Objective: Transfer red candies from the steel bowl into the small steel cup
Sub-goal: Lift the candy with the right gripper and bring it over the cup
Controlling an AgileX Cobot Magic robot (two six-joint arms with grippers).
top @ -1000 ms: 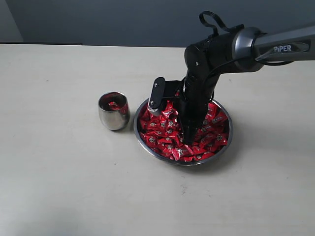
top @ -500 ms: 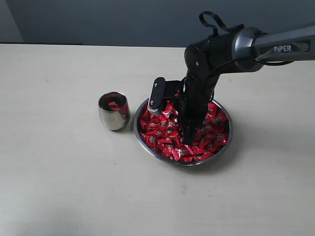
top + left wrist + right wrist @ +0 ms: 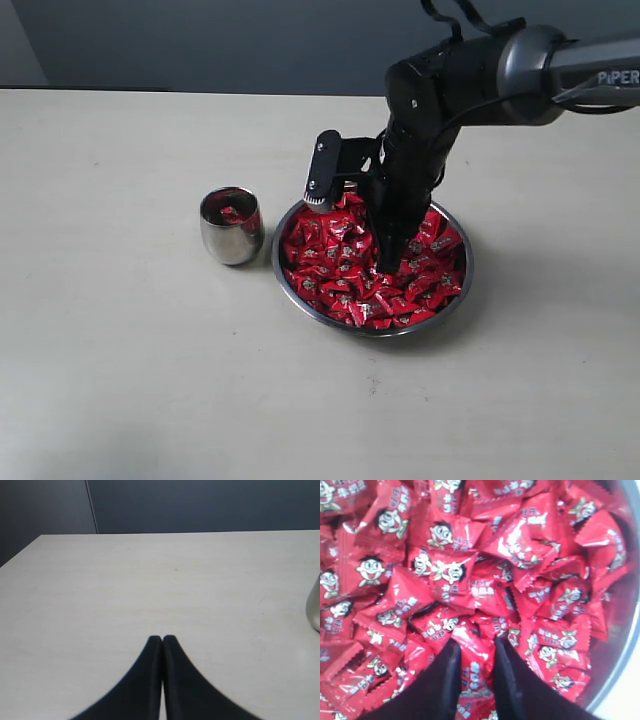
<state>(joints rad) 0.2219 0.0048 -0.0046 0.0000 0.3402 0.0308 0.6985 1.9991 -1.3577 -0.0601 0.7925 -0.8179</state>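
Observation:
The steel bowl [image 3: 466, 268] sits right of the table's centre, heaped with red candies [image 3: 335, 262]. My right gripper [image 3: 390, 262] points down just above the heap, shut on one red candy [image 3: 476, 666] whose wrapper fills the gap between the black fingers [image 3: 449, 670]. The wrist view looks straight onto the candies [image 3: 445, 575], with the bowl's rim [image 3: 626, 647] at one side. The small steel cup [image 3: 231, 236] stands just left of the bowl with a red candy [image 3: 232, 213] inside. My left gripper [image 3: 162, 638] is shut and empty over bare table, the cup's side [image 3: 315, 611] at the frame edge.
The pale table [image 3: 120, 360] spreads out around the bowl and cup. A dark wall [image 3: 200, 40] runs behind its far edge. The black camera block on the right wrist [image 3: 322, 170] hangs over the bowl's left rim, near the cup.
The right arm has risen a little out of the candy heap; its jaws kept the same width. The cup and bowl have not moved.

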